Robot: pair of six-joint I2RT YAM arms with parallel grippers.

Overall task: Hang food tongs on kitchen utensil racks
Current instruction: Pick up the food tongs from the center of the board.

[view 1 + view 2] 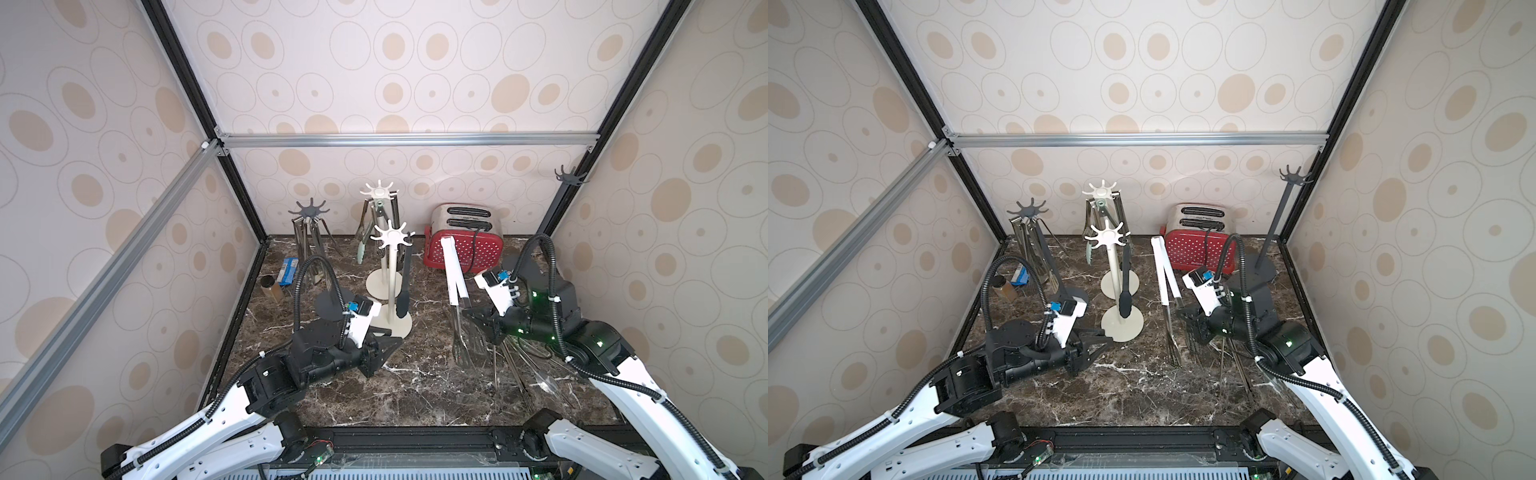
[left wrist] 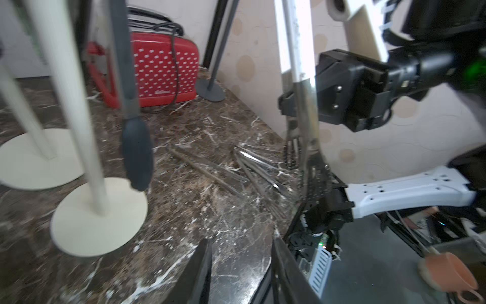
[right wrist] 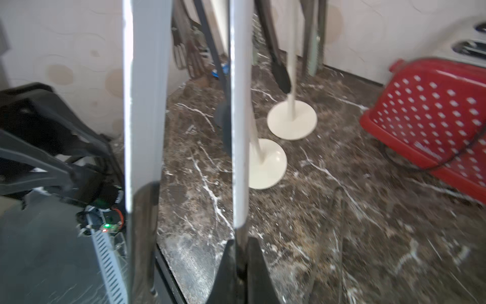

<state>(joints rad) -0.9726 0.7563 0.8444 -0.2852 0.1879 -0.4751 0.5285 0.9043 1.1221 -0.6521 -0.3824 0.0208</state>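
Lab test booth, aluminium frame [image 1: 407,139], wallpapered panels [image 1: 415,66]

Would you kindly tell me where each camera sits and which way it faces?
Top views: high over the table front, looking down toward the back wall at racks and toaster; left arm and right arm show.
Left wrist: on the left arm, facing across the table at the right gripper shut on white-handled tongs; open left gripper shows.
Right wrist: on the right arm, looking along those tongs toward the cream racks; its shut gripper shows.
Shared: both wrist views show the toaster and cream racks.
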